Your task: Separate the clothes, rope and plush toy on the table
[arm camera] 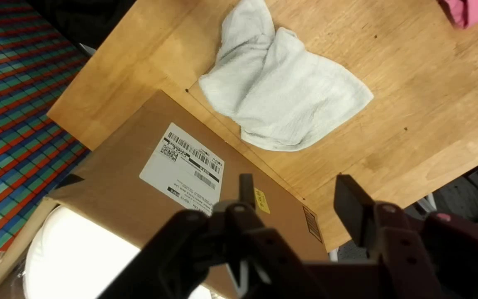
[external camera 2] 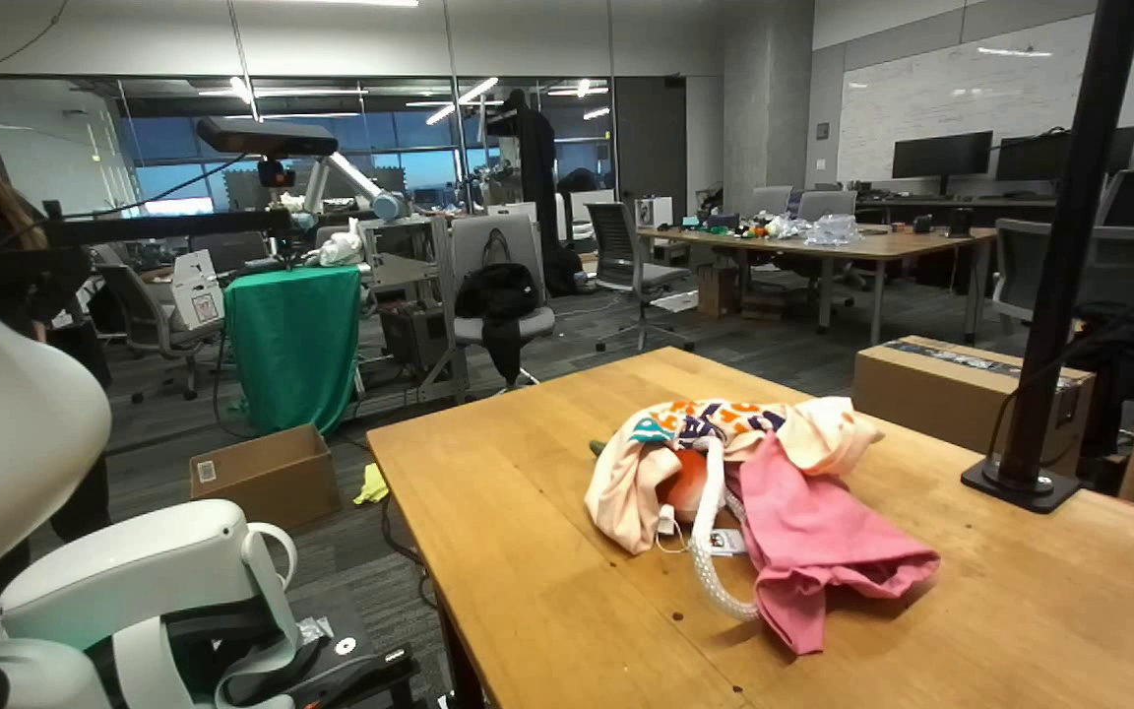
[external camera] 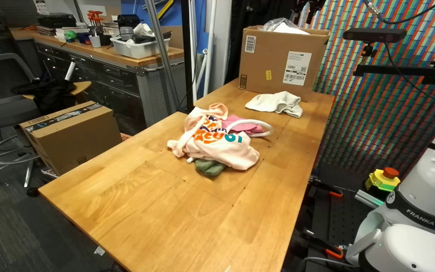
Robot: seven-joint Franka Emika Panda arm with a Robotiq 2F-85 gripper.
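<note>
Pincer (arm camera: 298, 193) empty, fingers apart. Ahead of it on wooden bench (external camera: 210, 223): crumpled white cloth (arm camera: 288, 91); farther off, peach printed cloth (external camera: 217, 147) partly over white braided rope (external camera 2: 708, 512) and rounded orange plush toy (external camera 2: 682, 483) (likely); pink cloth (external camera 2: 823, 537) alongside. Probably best: shallow pinch, peach fold only, slow lift.

Light strips (external camera 2: 463, 101) bright; wrist view: tool (arm camera: 295, 195) blurred.

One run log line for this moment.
gripper open, empty | white cloth alone, near cardboard box | rope, pink cloth, peach cloth heaped together | separation unfinished
</note>
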